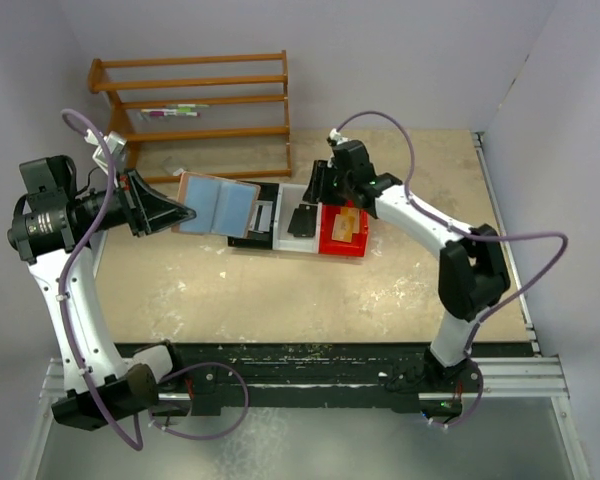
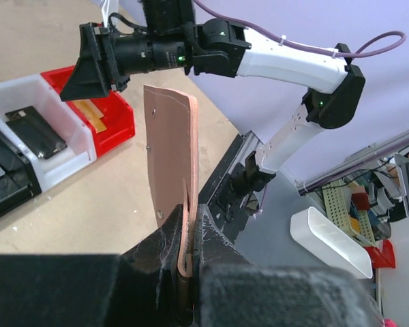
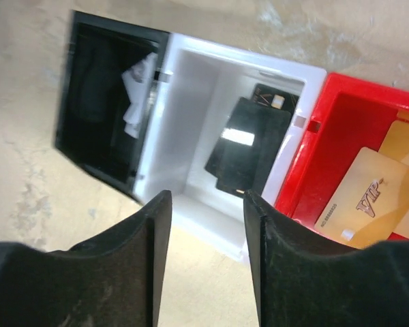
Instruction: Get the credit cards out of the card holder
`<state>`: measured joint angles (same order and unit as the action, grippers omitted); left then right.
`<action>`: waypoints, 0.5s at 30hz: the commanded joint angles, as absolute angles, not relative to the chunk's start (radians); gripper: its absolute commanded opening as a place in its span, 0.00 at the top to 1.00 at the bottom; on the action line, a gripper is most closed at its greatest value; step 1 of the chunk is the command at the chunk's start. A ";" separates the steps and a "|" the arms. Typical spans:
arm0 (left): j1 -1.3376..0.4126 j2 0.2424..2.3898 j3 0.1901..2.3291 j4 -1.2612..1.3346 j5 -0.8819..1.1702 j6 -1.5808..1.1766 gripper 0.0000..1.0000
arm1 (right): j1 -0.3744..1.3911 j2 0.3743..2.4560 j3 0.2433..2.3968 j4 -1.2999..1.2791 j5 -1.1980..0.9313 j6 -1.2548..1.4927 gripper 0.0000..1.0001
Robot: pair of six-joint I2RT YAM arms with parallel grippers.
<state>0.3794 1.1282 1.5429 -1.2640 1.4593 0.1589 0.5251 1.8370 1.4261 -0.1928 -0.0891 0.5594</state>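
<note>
My left gripper [image 1: 176,214] is shut on the edge of the card holder [image 1: 218,205] and holds it up, opened flat, its light blue lining facing up. In the left wrist view the holder [image 2: 172,150] stands edge-on, pinkish-brown, clamped between my fingers [image 2: 221,245]. My right gripper [image 1: 316,188] is open and empty, hovering over the white bin [image 3: 191,129]. Golden-yellow credit cards [image 3: 365,197] lie in the red bin [image 3: 327,129]. Black cards [image 3: 249,146] lie in the white bin. No card shows in the holder.
Three bins stand side by side mid-table: a black bin [image 1: 252,240] holding a pale card [image 1: 264,214], the white bin [image 1: 290,250] and the red bin [image 1: 345,248]. A wooden rack [image 1: 195,110] stands at the back left. Walls close in on both sides.
</note>
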 commanded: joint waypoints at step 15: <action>0.387 1.015 1.515 -0.850 1.773 -0.249 1.00 | 0.679 1.341 0.914 1.034 -0.752 0.980 0.14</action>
